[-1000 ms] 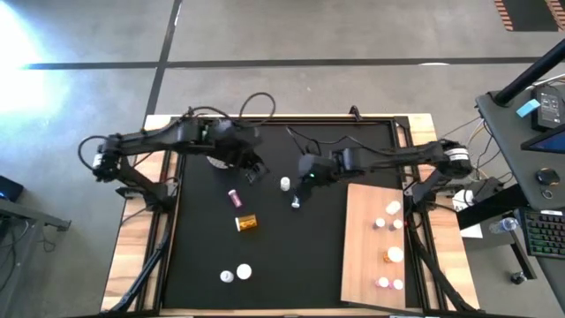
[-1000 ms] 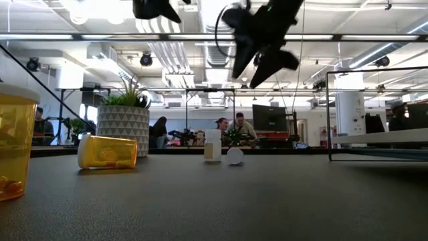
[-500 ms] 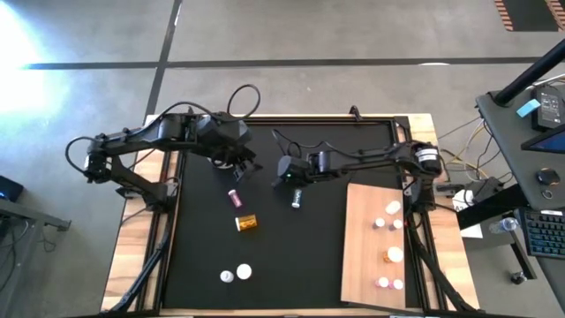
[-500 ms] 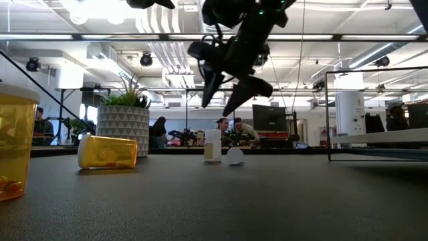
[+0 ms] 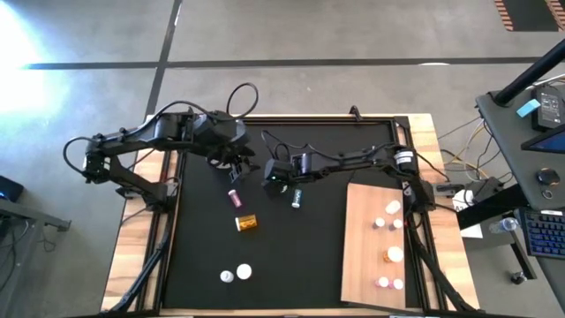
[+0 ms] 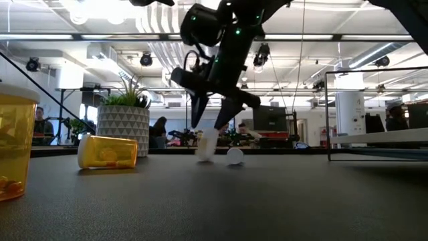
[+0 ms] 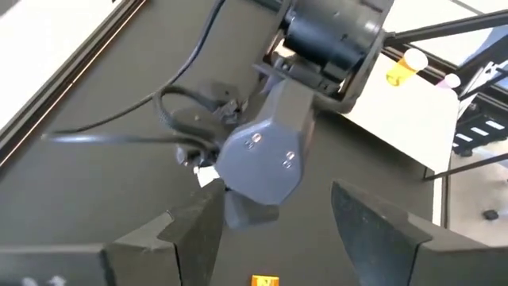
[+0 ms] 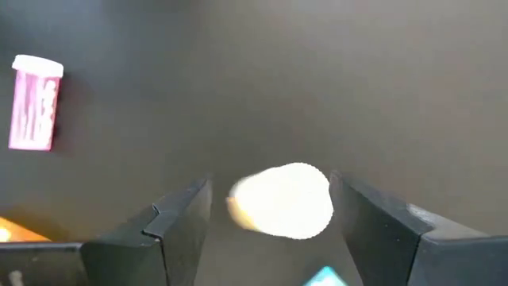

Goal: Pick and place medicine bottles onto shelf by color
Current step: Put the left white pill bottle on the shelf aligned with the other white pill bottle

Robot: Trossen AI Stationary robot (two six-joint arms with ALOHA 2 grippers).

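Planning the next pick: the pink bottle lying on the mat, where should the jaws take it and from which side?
Grip the pink bottle across the middle of its body, coming from straight above. It lies on its side on the black mat, with room on both flanks.

Room was bright, lit from ceiling strip lights (image 6: pixel 167 37) overhead. Hard glare washed out the floor (image 5: pixel 26 35) in one high-view corner. My arms showed as dark silhouettes in the low view. The white bottle (image 8: pixel 282 200) between my right fingers smeared with blur.
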